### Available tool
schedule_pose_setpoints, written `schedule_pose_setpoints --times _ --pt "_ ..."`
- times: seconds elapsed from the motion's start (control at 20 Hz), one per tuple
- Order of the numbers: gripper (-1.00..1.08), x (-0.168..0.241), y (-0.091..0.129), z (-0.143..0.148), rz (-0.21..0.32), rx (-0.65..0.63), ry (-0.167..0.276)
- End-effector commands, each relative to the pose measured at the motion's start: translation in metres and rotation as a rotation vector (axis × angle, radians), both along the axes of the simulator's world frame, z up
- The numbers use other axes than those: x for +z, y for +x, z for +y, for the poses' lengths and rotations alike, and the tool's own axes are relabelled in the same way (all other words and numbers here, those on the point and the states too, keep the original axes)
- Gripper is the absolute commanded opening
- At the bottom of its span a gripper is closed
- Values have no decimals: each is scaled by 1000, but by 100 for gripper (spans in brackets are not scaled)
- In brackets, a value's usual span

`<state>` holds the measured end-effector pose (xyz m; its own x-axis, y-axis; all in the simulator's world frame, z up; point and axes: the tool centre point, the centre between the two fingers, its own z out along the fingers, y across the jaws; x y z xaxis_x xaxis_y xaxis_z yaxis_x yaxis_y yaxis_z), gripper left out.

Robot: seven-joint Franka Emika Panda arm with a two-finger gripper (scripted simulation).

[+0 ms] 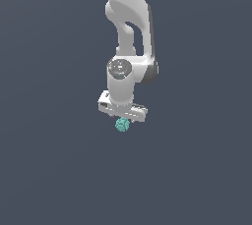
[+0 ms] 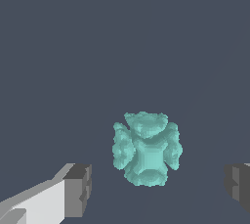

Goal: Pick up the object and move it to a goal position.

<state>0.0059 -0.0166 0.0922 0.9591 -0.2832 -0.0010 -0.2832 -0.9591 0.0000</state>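
The object (image 1: 122, 125) is a small teal-green bumpy round lump on the dark grey floor. In the exterior view it sits just under the white arm's hand. The wrist view shows the object (image 2: 146, 148) between the two grey fingertips (image 2: 78, 190), with a clear gap on each side. My gripper (image 2: 158, 186) is open and touches nothing. In the exterior view the gripper (image 1: 123, 121) is right above the lump, and its fingers are mostly hidden behind the hand and the lump.
A plain dark grey floor (image 1: 59, 170) fills both views. No other objects, containers or edges show. The white arm (image 1: 129, 37) comes down from the top of the exterior view.
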Motion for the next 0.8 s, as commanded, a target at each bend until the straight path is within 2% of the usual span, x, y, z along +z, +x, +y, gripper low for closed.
schedule_pose_setpoints --times 0.0,0.75 --pt "100 0 0 0 -1 0 0" --pt "100 -51 0 0 -1 -5 0"
